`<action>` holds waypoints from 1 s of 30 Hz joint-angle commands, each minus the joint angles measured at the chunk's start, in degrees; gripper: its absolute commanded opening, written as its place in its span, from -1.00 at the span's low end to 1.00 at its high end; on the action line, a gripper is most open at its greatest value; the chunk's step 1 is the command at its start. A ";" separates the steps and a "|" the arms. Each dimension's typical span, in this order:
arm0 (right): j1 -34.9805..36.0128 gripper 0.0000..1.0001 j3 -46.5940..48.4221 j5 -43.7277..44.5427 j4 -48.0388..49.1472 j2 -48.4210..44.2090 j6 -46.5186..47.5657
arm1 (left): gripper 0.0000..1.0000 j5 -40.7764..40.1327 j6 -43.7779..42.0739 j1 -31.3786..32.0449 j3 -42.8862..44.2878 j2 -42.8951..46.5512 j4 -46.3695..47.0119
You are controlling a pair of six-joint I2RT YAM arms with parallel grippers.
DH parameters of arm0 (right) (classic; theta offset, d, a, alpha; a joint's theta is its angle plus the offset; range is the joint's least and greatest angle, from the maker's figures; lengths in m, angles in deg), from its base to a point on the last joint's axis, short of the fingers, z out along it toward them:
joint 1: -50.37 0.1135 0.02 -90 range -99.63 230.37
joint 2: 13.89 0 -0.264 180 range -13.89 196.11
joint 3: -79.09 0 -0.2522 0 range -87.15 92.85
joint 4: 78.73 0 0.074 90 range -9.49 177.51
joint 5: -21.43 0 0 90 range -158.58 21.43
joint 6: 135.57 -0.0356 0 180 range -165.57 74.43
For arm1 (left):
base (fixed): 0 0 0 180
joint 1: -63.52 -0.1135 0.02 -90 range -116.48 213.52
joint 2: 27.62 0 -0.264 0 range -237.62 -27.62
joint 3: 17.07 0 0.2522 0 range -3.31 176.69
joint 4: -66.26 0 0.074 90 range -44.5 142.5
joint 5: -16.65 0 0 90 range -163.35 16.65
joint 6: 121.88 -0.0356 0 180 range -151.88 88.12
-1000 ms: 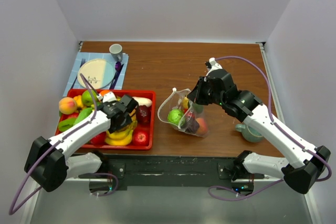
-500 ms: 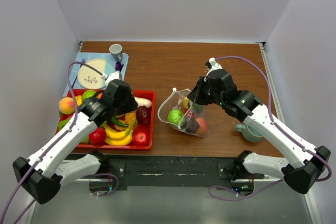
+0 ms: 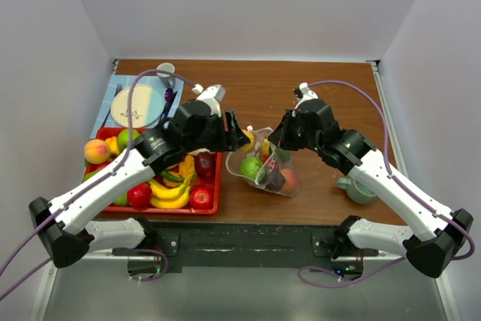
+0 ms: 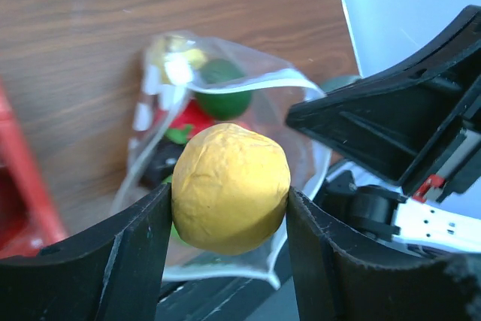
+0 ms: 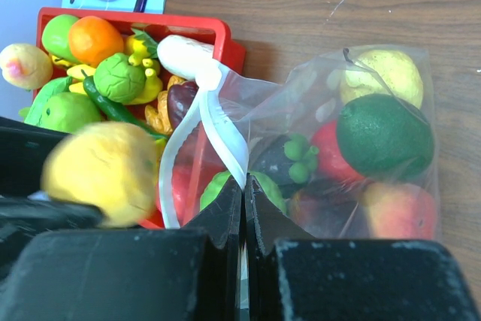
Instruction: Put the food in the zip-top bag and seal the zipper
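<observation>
Top external, red tray (image 3: 221,186) just beside zip-top bag (image 3: 259,157), green mug (image 3: 361,190), plate (image 3: 134,107)

Lighting brightly and evenly from above, casting only soft shadows; blurring the near yellow fruit (image 5: 101,173) in the right wrist view; glinting on the zip-top bag (image 5: 301,99).

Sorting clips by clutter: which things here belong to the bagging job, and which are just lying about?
Job in hand:
- yellow fruit, gripped by the left fingers
- zip-top bag, its edge pinched by the right fingers
- remaining food in the red tray

Lying about:
- plate
- grey mug
- teal cup
</observation>
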 commanded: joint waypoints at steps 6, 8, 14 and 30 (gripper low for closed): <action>0.25 -1.00 2.36 3.08 -1.62 -2.11 -0.58 | -0.33 5.61 6.42 4.80 1.80 -12.00 15.06; 0.25 -1.00 2.36 3.96 -2.06 -2.63 -0.40 | 0.22 5.79 6.77 5.42 1.72 -13.32 16.47; 0.25 -1.00 2.27 4.40 -2.50 -2.64 -0.23 | 0.84 4.91 5.63 5.77 3.03 -13.59 16.47; 0.33 -1.00 3.59 4.49 -2.94 -2.20 1.44 | -0.10 -14.15 0.36 5.68 2.78 0.90 -5.74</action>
